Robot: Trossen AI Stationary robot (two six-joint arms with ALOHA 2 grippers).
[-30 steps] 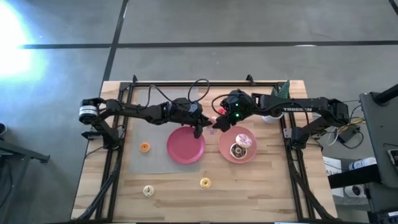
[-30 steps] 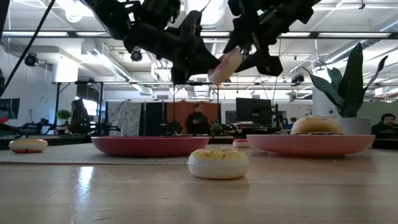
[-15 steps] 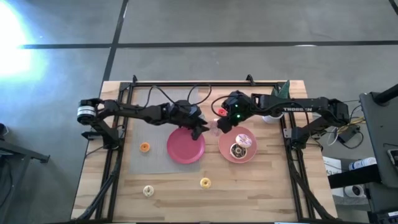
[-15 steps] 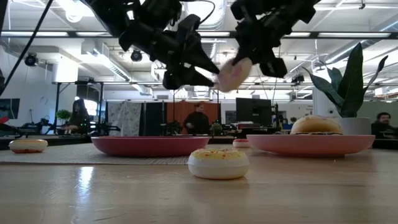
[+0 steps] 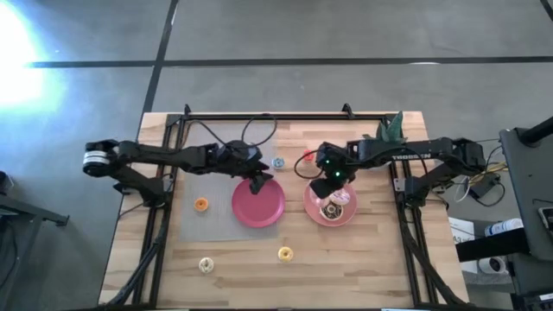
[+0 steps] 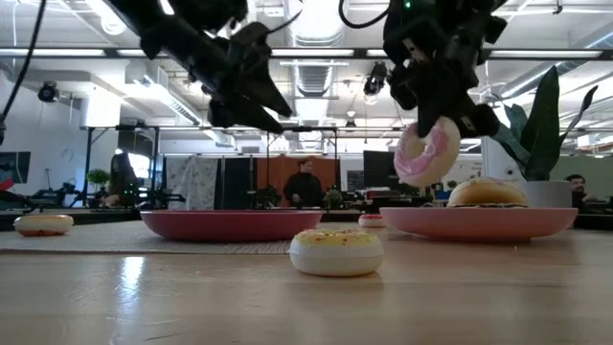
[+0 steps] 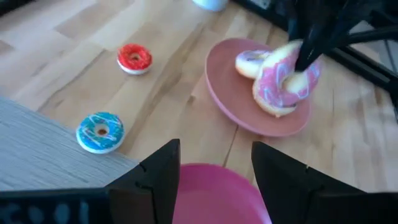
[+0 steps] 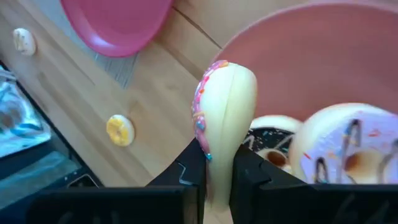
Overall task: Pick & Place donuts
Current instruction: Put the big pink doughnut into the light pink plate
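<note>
My right gripper (image 5: 333, 180) is shut on the pink-frosted donut (image 6: 426, 151) above the light pink plate (image 5: 313, 207). The lilac-white donut (image 5: 342, 196) and the dark brown donut (image 5: 328, 209) lie on that plate. My left gripper (image 5: 257, 183) is open and empty over the far edge of the red plate (image 5: 257, 207); its fingers also show in the left wrist view (image 7: 214, 180). The blue donut (image 5: 277, 162) and the red donut (image 5: 308, 156) lie flat on the table behind the plates. My right gripper pinches the pink-frosted donut's ring (image 8: 221, 158) between its two fingers, one on the frosted face and one on the plain underside. The fingers (image 6: 448, 101) come from above, pointing down. The donut hangs on edge below them, clear of the plate.
The orange donut (image 5: 200, 205) lies on the grey mat at the left. The yellow donut (image 5: 284, 253) and the cream donut (image 5: 206, 264) lie near the front edge. A green plant (image 5: 393, 125) and a white cup stand at the far right. A black frame runs along the table's sides.
My right gripper has carried the pink-frosted donut from the gap between the plates toward the table's right and down, over the light pink plate; the donut now hangs on edge. My left gripper has drawn back from it toward the table's left.
</note>
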